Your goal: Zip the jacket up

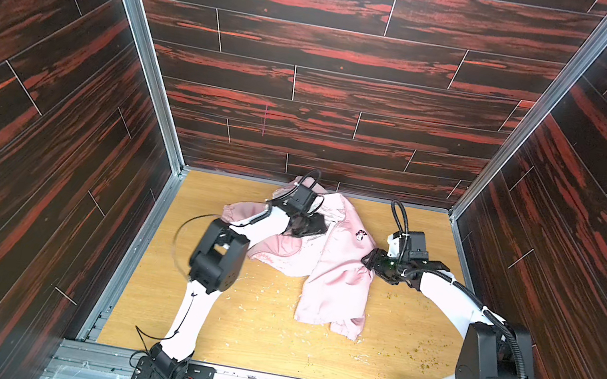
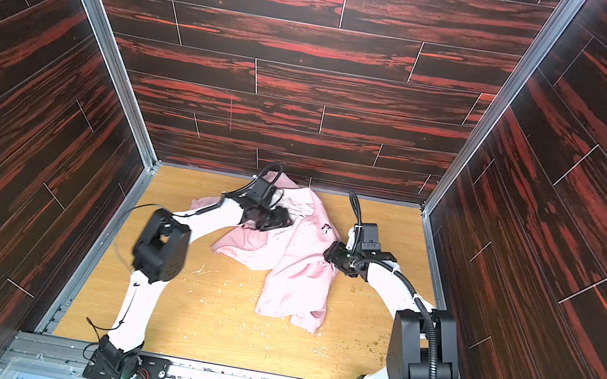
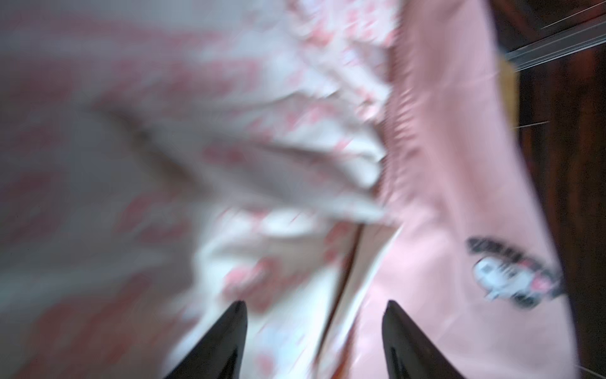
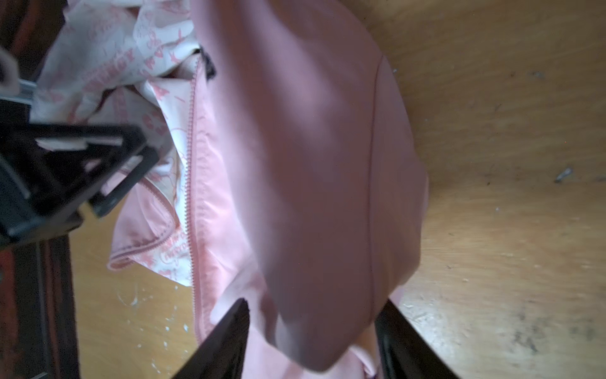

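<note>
the light pink thin fabric jacket [image 1: 335, 285] lies crumpled and unzipped on the far middle of the pale wooden tabletop [image 1: 258, 343], its top bunched near the back wall and its hem trailing toward the near side, as both top views show [image 2: 298, 282]. its front is open, and the paler lining printed with pink marks [image 4: 108, 62] shows beside the row of pink zipper teeth [image 4: 191, 157] running down one front edge. a small dark and white chest logo [image 1: 360, 235] sits on the panel toward the right. the left gripper [image 1: 308, 225] hangs low over the upper, open part of the jacket. in its blurred wrist view its two black fingers [image 3: 226, 341] stand well apart, with the front edge and lining showing between them; whether they touch the cloth cannot be told. the right gripper [image 1: 370, 259] is at the jacket's right edge, just below the logo. its black fingers [image 4: 226, 341] are spread apart too, with a rounded fold of pink fabric lying in the gap. white flecks [image 1: 257, 296] and small greenish crumbs [image 1: 425, 362] dot the tabletop around the jacket. dark panels with red wood-grain streaks [image 1: 318, 49] wall in the workspace on three sides.
</note>
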